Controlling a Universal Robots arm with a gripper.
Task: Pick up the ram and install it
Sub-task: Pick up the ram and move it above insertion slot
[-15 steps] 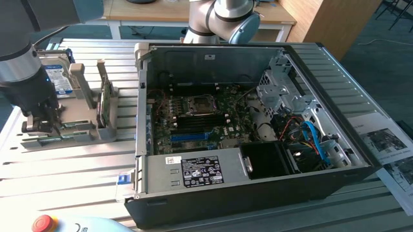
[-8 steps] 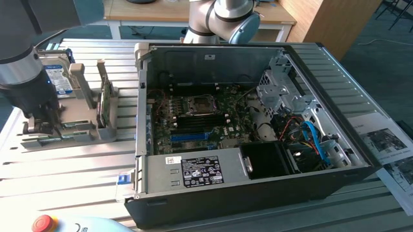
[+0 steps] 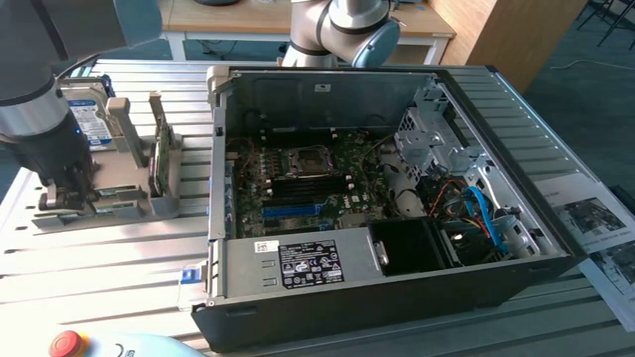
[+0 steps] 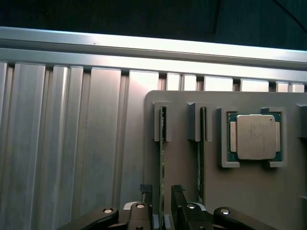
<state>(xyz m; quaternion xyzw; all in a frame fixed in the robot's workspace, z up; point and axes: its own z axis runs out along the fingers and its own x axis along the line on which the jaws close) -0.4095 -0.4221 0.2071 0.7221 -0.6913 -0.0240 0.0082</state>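
Though perhaps untouched, ram between fingers of the spread claw.

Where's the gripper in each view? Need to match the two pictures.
Exterior view: gripper sits at the exterior view's left, low over the table, well clear of the open computer case.
Wrist view: gripper has its jaws open on either side of the ram, the stick farther from the processor chip.
Shared landmark: the grey holder under the gripper.
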